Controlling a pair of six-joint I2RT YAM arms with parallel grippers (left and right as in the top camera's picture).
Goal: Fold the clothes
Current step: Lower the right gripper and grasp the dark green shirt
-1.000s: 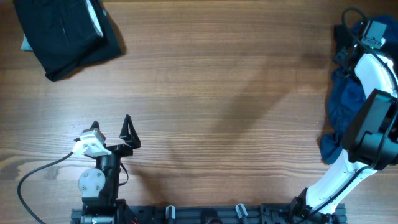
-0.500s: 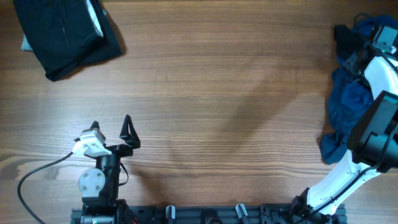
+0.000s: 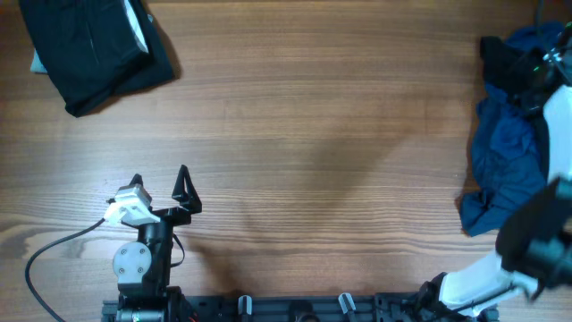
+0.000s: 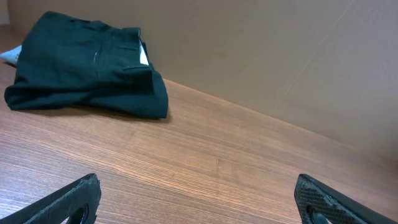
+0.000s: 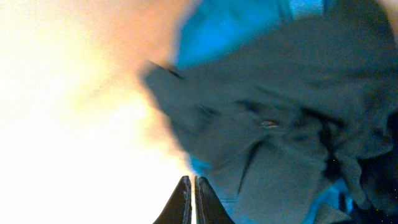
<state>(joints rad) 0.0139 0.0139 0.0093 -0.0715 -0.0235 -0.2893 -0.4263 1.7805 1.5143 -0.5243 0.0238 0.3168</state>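
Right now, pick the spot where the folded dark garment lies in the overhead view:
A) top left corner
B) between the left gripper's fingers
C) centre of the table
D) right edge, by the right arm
A: the folded dark garment sits in the top left corner; what lies at the right edge is the crumpled blue pile.

We find the overhead view evenly lit and sharp, with a soft shadow on the table [image 3: 295, 107] from centre toward 2 o'clock and the right arm [image 3: 536, 246] smeared at 4 o'clock. In the right wrist view, glare whites out 7 to 11 o'clock, and the clothes [image 5: 280, 124] are blurred.
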